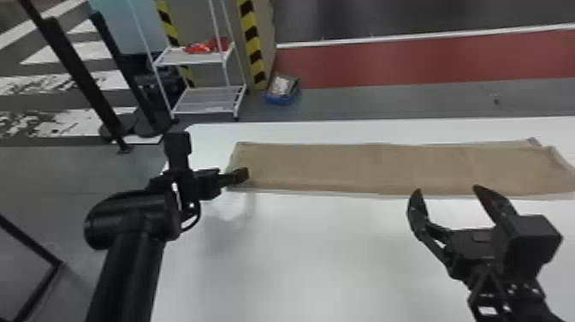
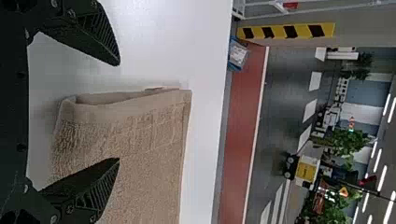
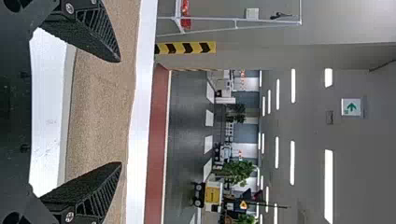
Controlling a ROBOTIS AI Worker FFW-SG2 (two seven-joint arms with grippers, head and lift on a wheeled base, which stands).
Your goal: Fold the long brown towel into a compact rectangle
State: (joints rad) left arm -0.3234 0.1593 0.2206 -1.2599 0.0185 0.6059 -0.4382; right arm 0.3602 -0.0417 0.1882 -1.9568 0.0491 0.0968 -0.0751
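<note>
1. The long brown towel (image 1: 385, 167) is laid as a flat strip across the far part of the white table (image 1: 316, 257); layered edges are visible at both ends.
2. The left gripper (image 2: 118, 111) is positioned at the towel's left end with its fingers spread: one is seen over the cloth, the other beyond the end edge. No cloth is clamped.
3. The right gripper (image 1: 447, 192) is held open and empty beside the near long edge, toward the right half.
4. The step in hand is judged to be pick-up of the left end for a crosswise fold.
5. All layers should be captured between the fingers before closure; otherwise, the lower one may be left behind.
6. Hard contact with the table should be avoided, as the soft cloth may be bunched.
7. The end should be carried low toward the right, with long edges kept aligned to prevent skew.
</note>
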